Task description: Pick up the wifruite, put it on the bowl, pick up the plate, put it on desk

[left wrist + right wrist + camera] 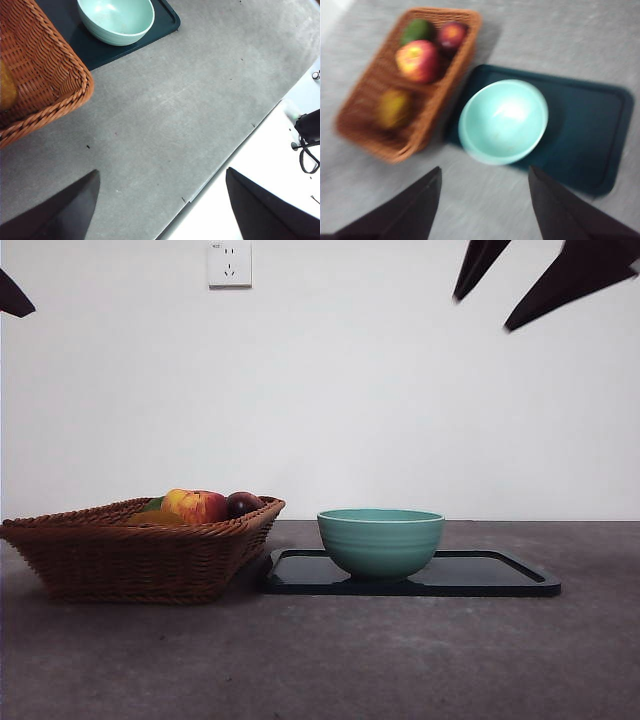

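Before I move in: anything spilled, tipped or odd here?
Nothing stands out. The bowl sits upright and empty on the dark tray; the fruit lies inside the wicker basket.

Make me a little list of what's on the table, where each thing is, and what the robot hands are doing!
bowl: teal-green, empty, standing on the dark tray
tray: flat, dark, on the desk, beside the basket
basket: brown wicker, holds the fruit
fruit: red-yellow apple, dark red fruit, green fruit, yellowish fruit
desk: grey-brown, mottled
left gripper: open, holding nothing, above bare desk near its edge
right gripper: open, holding nothing, high above bowl and basket
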Robot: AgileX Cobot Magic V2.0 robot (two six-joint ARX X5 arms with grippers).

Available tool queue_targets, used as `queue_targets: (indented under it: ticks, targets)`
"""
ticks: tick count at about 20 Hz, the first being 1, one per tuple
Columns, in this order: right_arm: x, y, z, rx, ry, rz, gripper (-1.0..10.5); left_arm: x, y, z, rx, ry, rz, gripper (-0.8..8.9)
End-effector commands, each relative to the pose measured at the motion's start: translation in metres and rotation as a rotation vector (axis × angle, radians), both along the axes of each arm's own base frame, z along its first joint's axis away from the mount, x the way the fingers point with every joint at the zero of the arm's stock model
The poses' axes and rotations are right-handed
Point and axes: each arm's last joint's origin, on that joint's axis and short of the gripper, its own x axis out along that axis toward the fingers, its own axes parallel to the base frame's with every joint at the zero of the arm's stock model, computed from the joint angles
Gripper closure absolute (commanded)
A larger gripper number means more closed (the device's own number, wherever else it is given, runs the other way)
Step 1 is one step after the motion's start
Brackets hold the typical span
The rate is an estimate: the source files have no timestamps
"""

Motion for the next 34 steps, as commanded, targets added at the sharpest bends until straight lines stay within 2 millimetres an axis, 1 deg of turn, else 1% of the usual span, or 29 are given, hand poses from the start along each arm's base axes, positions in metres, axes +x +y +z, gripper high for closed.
queue_targets:
  ticks: [1,4,8,12,16,18,19,20,21,23,26,28,30,32,34]
  targets:
    - [0.03,0.008,-0.005,-0.053,0.012,0.016,6.7,0.001,-0.001,0.004,-0.005,-0.026,-0.015,4.12]
    - [0.063,0.013,-0.021,-0.098,0.066,0.01,6.7,0.001,-0.001,0.004,-0.004,-0.026,-0.015,4.11]
    - [0.095,0.021,-0.053,-0.125,0.128,0.004,6.7,0.001,-0.001,0.004,-0.004,-0.026,-0.015,4.11]
    - [0.116,0.029,-0.085,-0.137,0.172,0.009,6.7,0.001,-0.001,0.004,-0.005,-0.027,-0.015,4.12]
    - [0.131,0.034,-0.115,-0.153,0.213,0.009,6.7,0.001,-0.001,0.004,-0.004,-0.025,-0.015,4.12]
    - [0.135,0.036,-0.125,-0.16,0.224,0.008,6.7,0.001,-0.001,0.004,-0.005,-0.026,-0.015,4.12]
    - [0.137,0.037,-0.128,-0.162,0.228,0.008,7.0,0.001,-0.001,0.004,-0.004,-0.025,-0.015,4.12]
    - [0.138,0.037,-0.13,-0.164,0.228,0.007,7.6,0.001,-0.001,0.004,-0.005,-0.026,-0.015,4.12]
    - [0.139,0.037,-0.132,-0.164,0.226,0.007,8.3,0.001,-0.001,0.004,-0.004,-0.026,-0.015,4.12]
    - [0.14,0.038,-0.131,-0.158,0.213,0.006,9.3,0.001,-0.001,0.004,-0.005,-0.026,-0.015,4.12]
    - [0.141,0.038,-0.13,-0.154,0.202,0.005,9.4,0.001,-0.001,0.004,-0.004,-0.025,-0.015,4.12]
    - [0.139,0.037,-0.126,-0.15,0.189,0.005,9.4,0.001,-0.001,0.004,-0.003,-0.023,-0.015,4.12]
    - [0.136,0.036,-0.112,-0.137,0.155,0.004,9.4,0.0,-0.001,0.004,-0.001,-0.018,-0.015,4.12]
    - [0.129,0.034,-0.094,-0.121,0.112,0.002,9.4,0.0,-0.001,0.004,-0.001,-0.019,-0.015,4.12]
    - [0.119,0.03,-0.073,-0.107,0.073,0.002,9.4,0.0,-0.001,0.004,-0.001,-0.019,-0.015,4.12]
